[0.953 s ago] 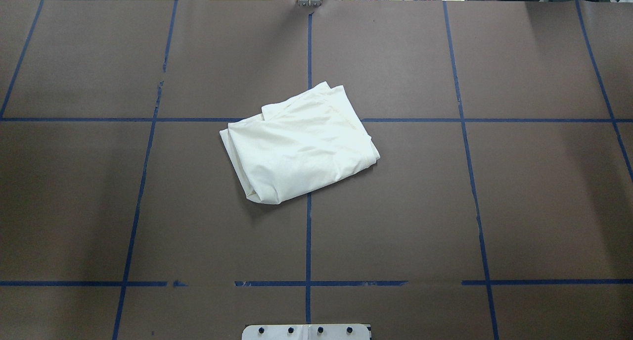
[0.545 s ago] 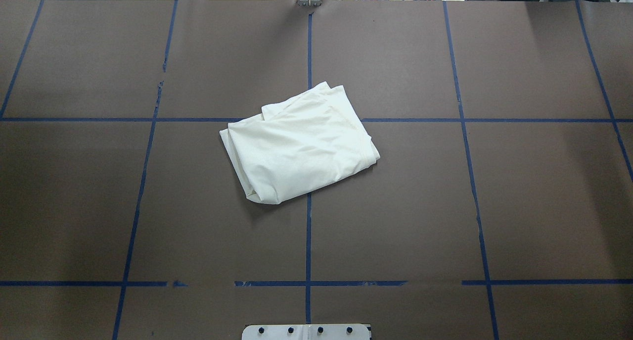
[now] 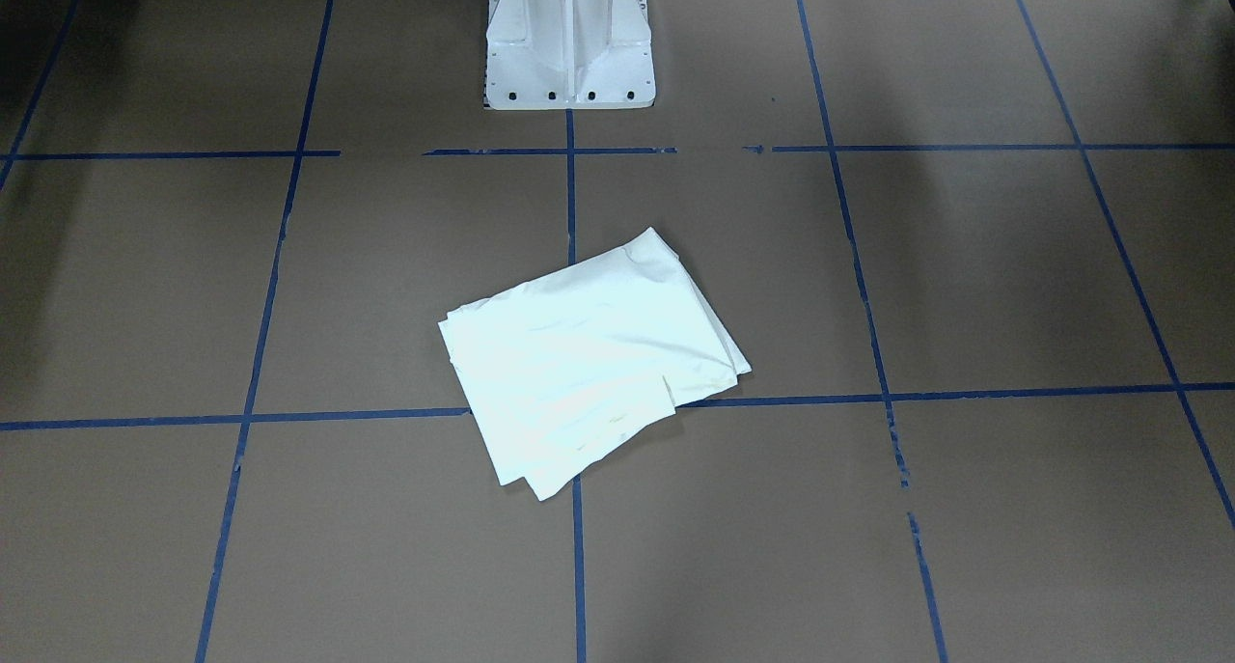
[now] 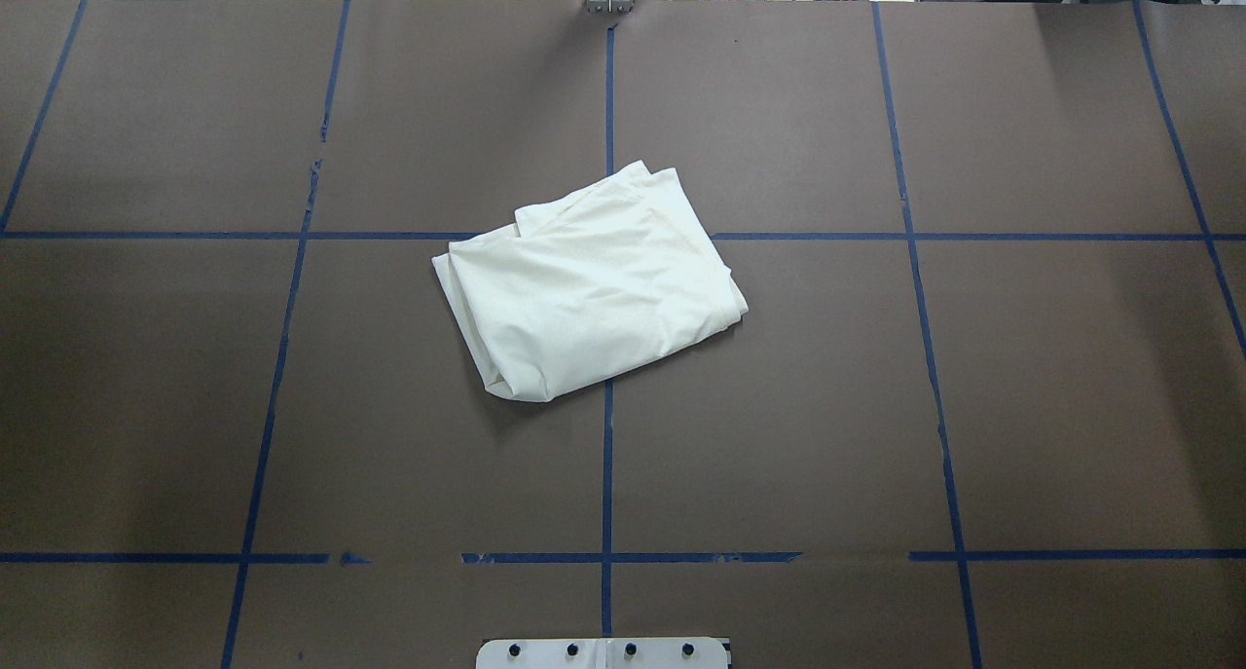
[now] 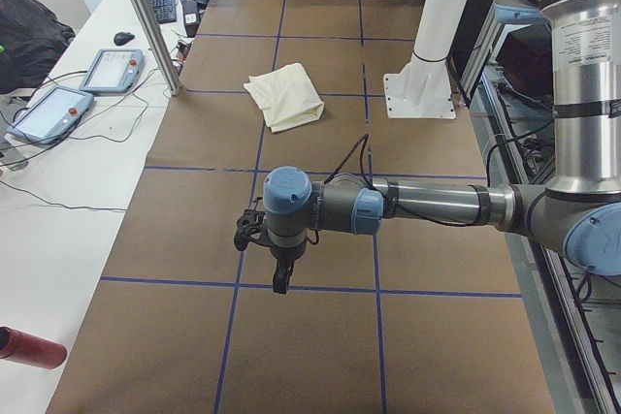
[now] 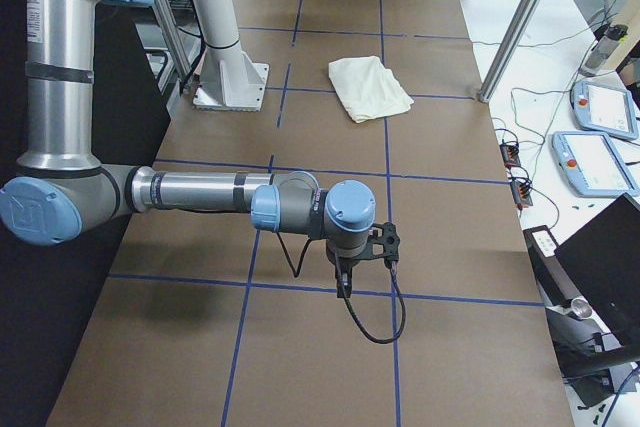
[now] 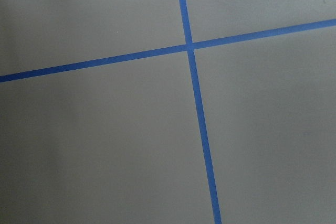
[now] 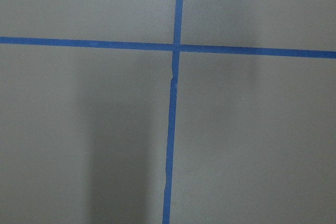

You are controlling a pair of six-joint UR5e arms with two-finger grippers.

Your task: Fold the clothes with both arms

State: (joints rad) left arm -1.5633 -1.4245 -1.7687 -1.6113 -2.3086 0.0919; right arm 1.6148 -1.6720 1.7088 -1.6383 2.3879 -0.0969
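The cream-white T-shirt (image 4: 589,284) lies folded into a compact, slightly skewed rectangle at the middle of the brown table; only plain cream cloth shows and the print is hidden. It also shows in the front-facing view (image 3: 589,359) and both side views (image 5: 284,96) (image 6: 370,87). No arm reaches into the overhead or front-facing views. My left gripper (image 5: 280,284) hangs over bare table far from the shirt, at the left end. My right gripper (image 6: 343,285) hangs likewise at the right end. I cannot tell whether either is open or shut. Both wrist views show only brown paper and blue tape.
The white pedestal base (image 3: 569,45) stands at the robot's edge of the table. Blue tape lines (image 4: 606,474) grid the brown cover. Teach pendants (image 5: 58,109) (image 6: 600,162) lie on white side tables beyond the far edge, by metal posts (image 5: 146,16).
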